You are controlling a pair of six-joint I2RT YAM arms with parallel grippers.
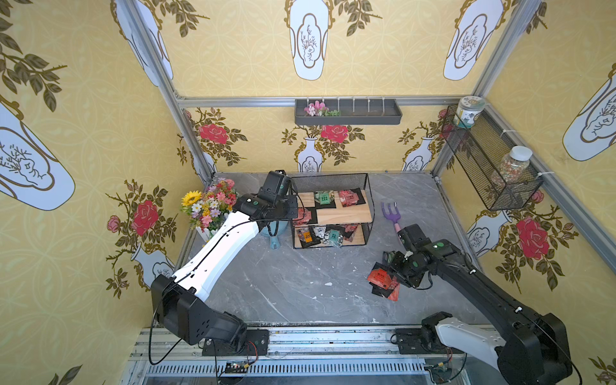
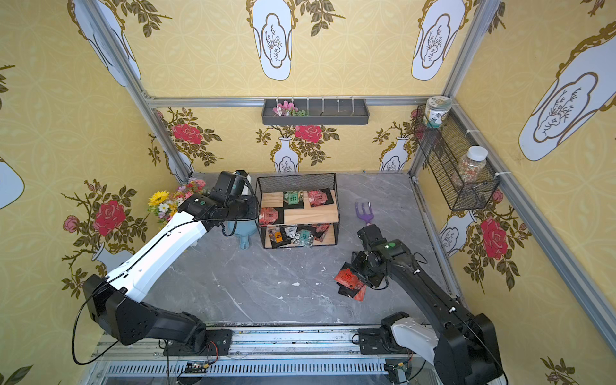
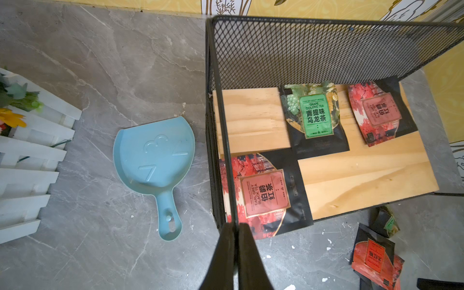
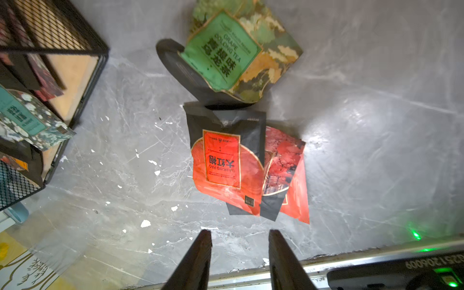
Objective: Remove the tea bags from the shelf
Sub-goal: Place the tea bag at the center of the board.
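Flowers: a mixed bunch at the table's far left.
Left claw: nearly closed, fingers most likely stopped by something between them. The tips are at the shelf's left front wire, most likely touching it.
Dustpan: blue, flat on the table between the flowers and the shelf.
Shelf: upright at the back middle of the table.
Top board: three tea bags. The green bag and back red bag are near the mesh. The front red bag hangs over the left front corner.
Lower board: a heap of overlapping tea bags.
Fork: purple, on the table right of the shelf.
Right claw: open and empty, above the table beside the loose bags.
Loose bags: an orange bag overlaps a loose red bag. A loose green bag, blurred, is just beside them. All are well apart from the shelf.
Basket: on the right wall, holding two jars.
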